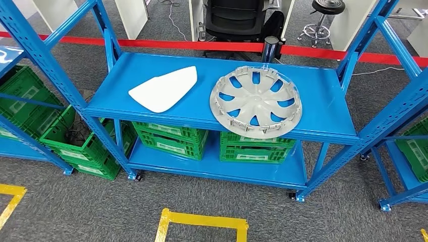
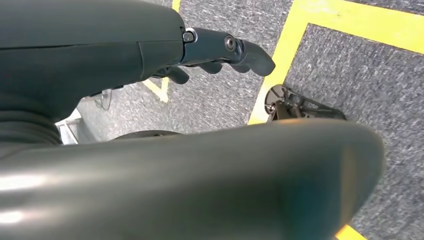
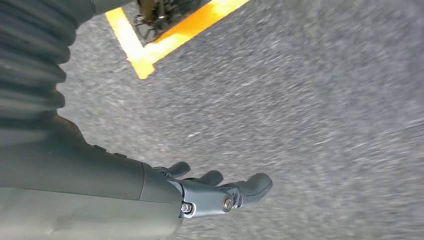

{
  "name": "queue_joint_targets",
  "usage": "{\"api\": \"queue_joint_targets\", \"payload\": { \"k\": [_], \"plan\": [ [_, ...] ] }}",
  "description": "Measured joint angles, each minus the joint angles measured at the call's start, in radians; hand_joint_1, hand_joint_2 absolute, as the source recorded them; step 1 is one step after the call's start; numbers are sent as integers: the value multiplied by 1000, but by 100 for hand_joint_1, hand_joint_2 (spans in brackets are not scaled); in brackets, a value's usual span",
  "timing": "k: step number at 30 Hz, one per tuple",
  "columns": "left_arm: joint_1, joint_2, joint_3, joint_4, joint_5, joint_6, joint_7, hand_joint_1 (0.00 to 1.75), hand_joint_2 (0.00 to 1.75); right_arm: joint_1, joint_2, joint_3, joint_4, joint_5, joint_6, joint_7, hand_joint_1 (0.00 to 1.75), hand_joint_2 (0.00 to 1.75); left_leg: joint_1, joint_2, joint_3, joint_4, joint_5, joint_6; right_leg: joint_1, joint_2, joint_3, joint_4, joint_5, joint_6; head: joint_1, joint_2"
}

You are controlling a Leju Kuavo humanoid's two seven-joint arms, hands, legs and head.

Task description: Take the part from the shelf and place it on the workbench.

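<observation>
Grey carpet [image 1: 75, 212] underfoot, marked with yellow tape [image 1: 202, 221] near the camera and a red line [image 1: 166, 44] running across the far side. Faced a blue shelf rack [image 1: 323, 113] head-on, more blue racks flanking it left and right. On the upper shelf: a flat white panel [image 1: 164, 89] lying left of centre, and a grey wheel cover [image 1: 256, 101] lying flat to its right, near edge overhanging the shelf's front lip (spokes and clips visible, inner face up, or so it looked). Panel and cover apart, not touching. Under the upper shelf, on the lower level, green crates [image 1: 169, 138] side by side; further green crates at the far left and at the right edge. Beyond the red line, a black office chair [image 1: 236, 17] and a black stool [image 1: 323, 20].

Left hand [image 2: 220, 52] seen from its wrist camera over carpet and yellow tape: fingers loosely extended and spread, nothing held. Right hand [image 3: 220, 192] likewise over blurred carpet, fingers apart, empty. Neither hand near the shelf.
</observation>
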Motion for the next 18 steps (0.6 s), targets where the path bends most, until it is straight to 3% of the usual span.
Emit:
{"api": "queue_joint_targets", "payload": {
  "k": [18],
  "plan": [
    [-18,6,-92,23,92,25,0,0,0,29,-17,-90,-394,470,-84,77,0,175,0,0,0,0,0,0,0,0,0,0,0,0,0,0]
  ]
}}
